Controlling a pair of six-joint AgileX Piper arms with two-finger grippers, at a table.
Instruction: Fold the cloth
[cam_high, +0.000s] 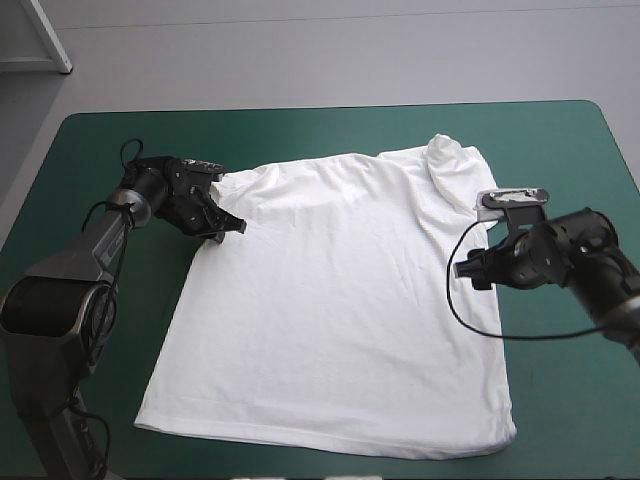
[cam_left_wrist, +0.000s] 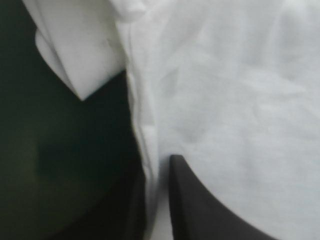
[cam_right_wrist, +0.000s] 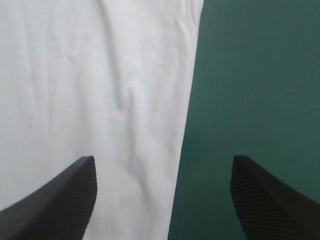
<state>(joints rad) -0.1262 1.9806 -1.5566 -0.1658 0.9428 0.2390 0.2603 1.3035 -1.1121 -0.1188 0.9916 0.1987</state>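
Note:
The white T-shirt (cam_high: 340, 300) lies spread flat on the teal-green cover, hem toward the near edge and collar toward the far edge. Its right sleeve (cam_high: 450, 165) is bunched up. My left gripper (cam_high: 226, 228) sits at the shirt's left side seam just below the left sleeve. In the left wrist view this gripper (cam_left_wrist: 157, 167) is all but shut, with the shirt's edge (cam_left_wrist: 150, 135) pinched between its fingers. My right gripper (cam_high: 476, 272) hovers at the shirt's right edge. It stands wide open (cam_right_wrist: 162, 167), and the shirt's side edge (cam_right_wrist: 185, 125) runs between its fingers.
Bare teal-green cover (cam_high: 100, 140) surrounds the shirt, widest on the left and on the right. The hem lies close to the table's near edge (cam_high: 330, 462). More cover (cam_right_wrist: 260, 80) shows beside the shirt ahead of the right gripper.

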